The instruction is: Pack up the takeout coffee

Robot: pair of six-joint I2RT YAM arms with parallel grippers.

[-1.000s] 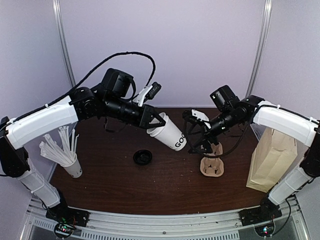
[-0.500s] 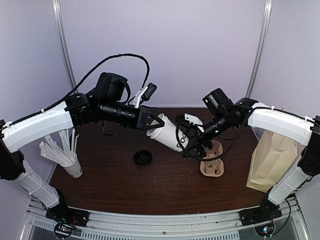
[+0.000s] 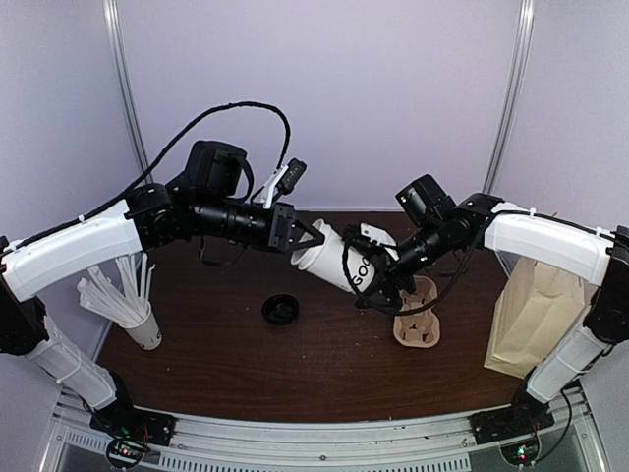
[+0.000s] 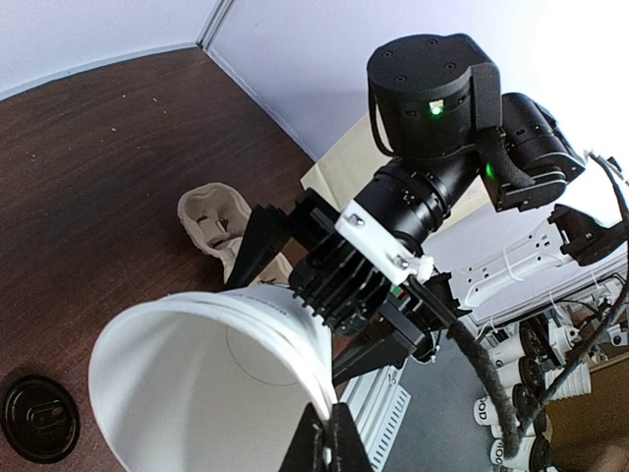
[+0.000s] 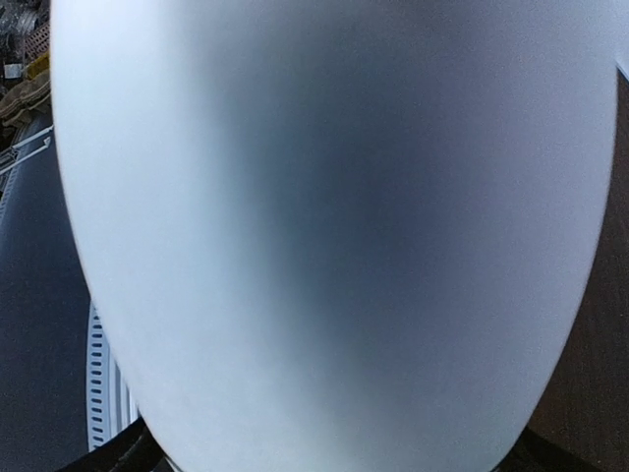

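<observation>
Dark letters "GO" are printed on the side of the cup [image 3: 337, 264], held in the air over the middle of the table; the rest of the word is covered. Raised marks on the lid [image 4: 39, 418] may be lettering but cannot be read.

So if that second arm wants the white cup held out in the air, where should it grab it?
Probably the lower side wall, coming in from the base end. The cup hangs tilted in mid-air, with the left gripper pinching its open rim, so its base points toward the right gripper. That gripper's spread jaws straddle the narrower end, one on each side.
</observation>
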